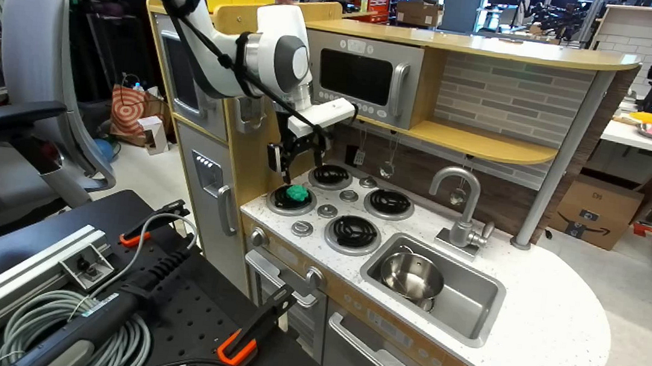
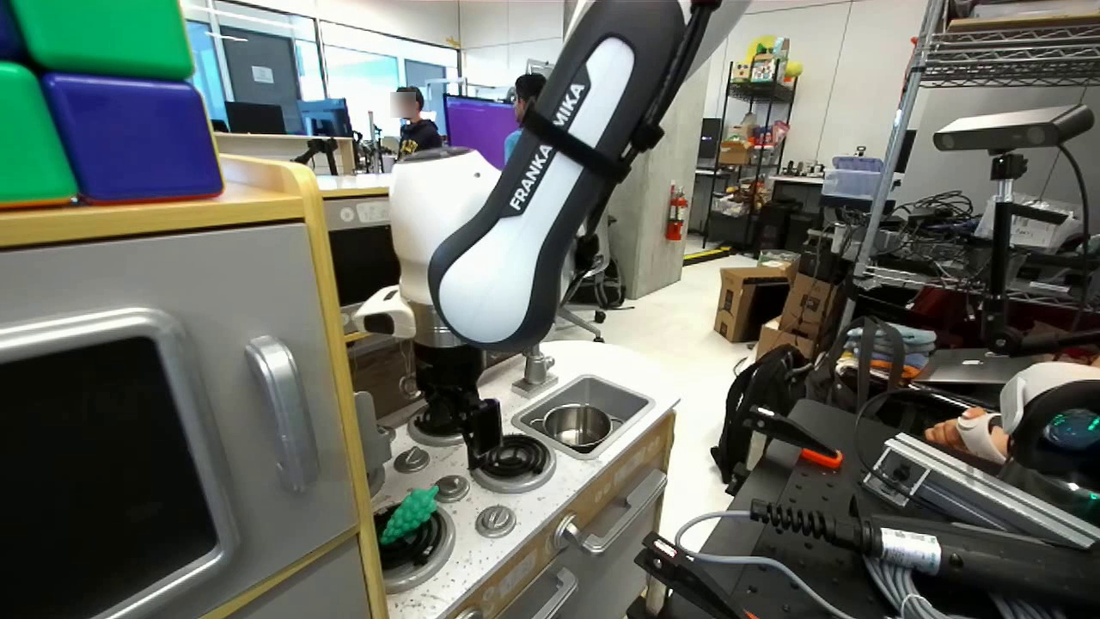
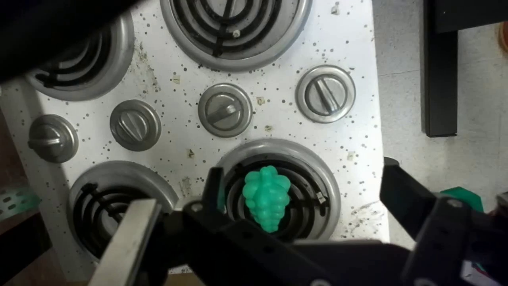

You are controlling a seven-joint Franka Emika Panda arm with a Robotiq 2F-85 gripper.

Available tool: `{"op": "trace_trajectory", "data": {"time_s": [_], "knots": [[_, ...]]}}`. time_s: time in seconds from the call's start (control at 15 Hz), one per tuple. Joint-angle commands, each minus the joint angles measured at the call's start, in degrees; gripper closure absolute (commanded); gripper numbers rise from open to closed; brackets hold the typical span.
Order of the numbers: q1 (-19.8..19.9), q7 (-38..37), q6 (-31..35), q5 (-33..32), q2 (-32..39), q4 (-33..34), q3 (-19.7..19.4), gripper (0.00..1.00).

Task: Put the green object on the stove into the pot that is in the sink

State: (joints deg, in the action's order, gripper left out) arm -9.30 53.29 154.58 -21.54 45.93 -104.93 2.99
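Note:
The green object [image 1: 297, 193], bumpy like a bunch of grapes, lies on a black burner of the white stove [image 1: 282, 222]. It also shows in an exterior view [image 2: 410, 515] and in the wrist view [image 3: 266, 198]. My gripper [image 1: 302, 168] is open and empty above the stove, apart from the green object. In the wrist view the gripper's [image 3: 307, 192] fingers stand wide apart, with the green object between them, closer to the left finger. The silver pot [image 1: 413, 275] stands in the left part of the steel sink [image 1: 498, 298]; both exterior views show the pot [image 2: 577, 425].
A tall cabinet [image 1: 204, 188] stands close beside the burner with the green object. A toy microwave [image 1: 354, 77] and a shelf [image 1: 488, 140] overhang the back of the stove. The curved faucet [image 1: 468, 210] rises behind the sink. A black table [image 1: 193, 296] holds clamps and cable in front.

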Motion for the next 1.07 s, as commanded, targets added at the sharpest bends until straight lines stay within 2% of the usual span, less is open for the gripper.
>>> {"op": "trace_trajectory", "data": {"time_s": [0.0,0.33,0.6,0.67,0.87,1.0], "knots": [[0.7,-0.5,-5.9,0.2,6.2,9.0,1.5,0.0],[1.2,1.2,-10.5,1.1,10.5,14.6,4.1,0.0],[3.6,4.4,-8.4,3.1,10.5,13.9,9.0,0.0],[1.6,1.5,-8.0,1.5,9.9,12.6,6.5,0.0],[2.0,2.2,-8.0,2.1,9.8,12.7,7.5,0.0],[1.6,1.6,-8.1,1.8,10.4,13.4,6.8,0.0]]}}
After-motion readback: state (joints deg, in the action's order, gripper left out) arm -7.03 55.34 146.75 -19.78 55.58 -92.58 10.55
